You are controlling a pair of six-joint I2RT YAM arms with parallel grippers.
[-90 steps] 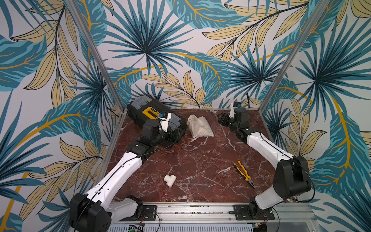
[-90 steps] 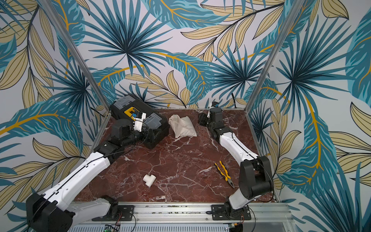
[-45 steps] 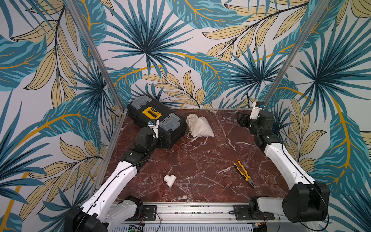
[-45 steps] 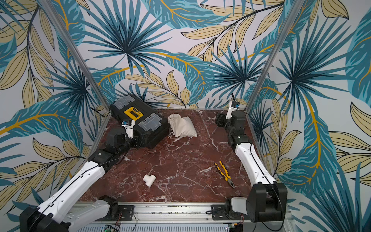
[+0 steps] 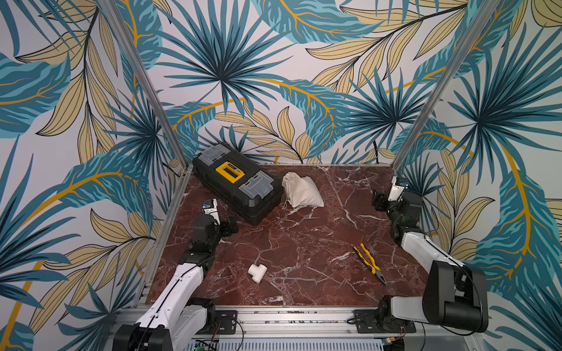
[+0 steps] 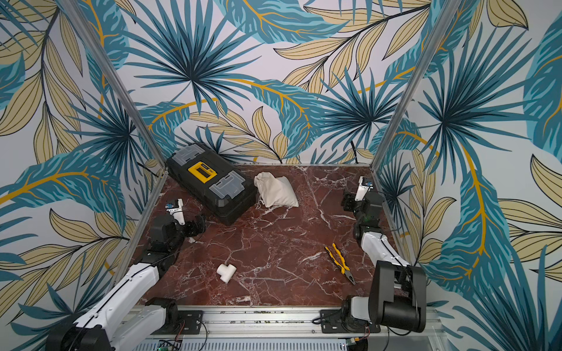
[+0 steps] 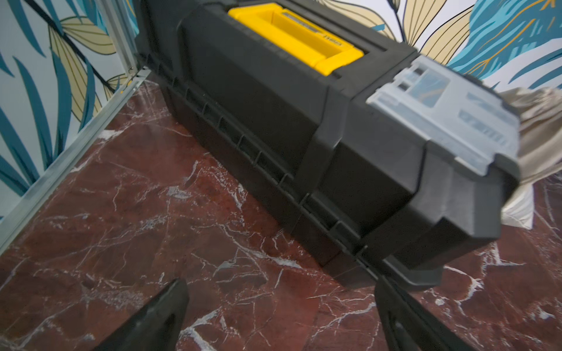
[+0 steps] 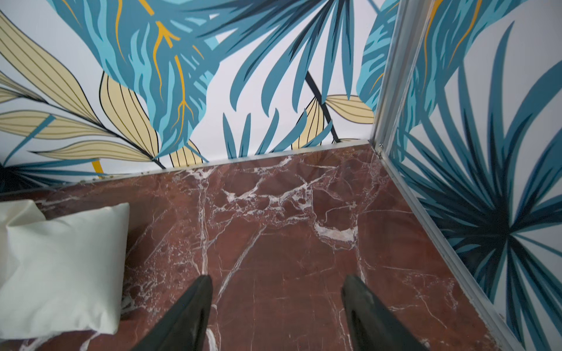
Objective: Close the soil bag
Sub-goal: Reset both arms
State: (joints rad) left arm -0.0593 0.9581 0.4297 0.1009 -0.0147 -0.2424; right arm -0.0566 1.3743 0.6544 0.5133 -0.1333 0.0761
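Observation:
The soil bag [image 5: 301, 190] [image 6: 275, 191] is a cream cloth pouch lying on the red marble table at the back, its gathered neck against the black toolbox and a thin cord trailing at its near side. In the right wrist view the soil bag [image 8: 64, 270] lies off to one side, apart from the fingers. My left gripper [image 5: 232, 227] [image 7: 279, 291] stands open over bare marble near the toolbox's near corner, holding nothing. My right gripper [image 5: 377, 200] [image 8: 276, 285] hangs open near the right wall, with nothing between its fingers.
A black toolbox [image 5: 237, 182] [image 7: 304, 121] with a yellow handle lies at the back left. A white T-shaped pipe fitting [image 5: 257, 272] sits at the front left, and yellow-handled pliers [image 5: 369, 263] at the front right. Walls with metal rails [image 8: 425, 212] enclose the table.
Both arms have drawn back from the bag: the left toward the front left, the right toward the right wall. The right gripper's fingers have spread wider. The bag now lies free.

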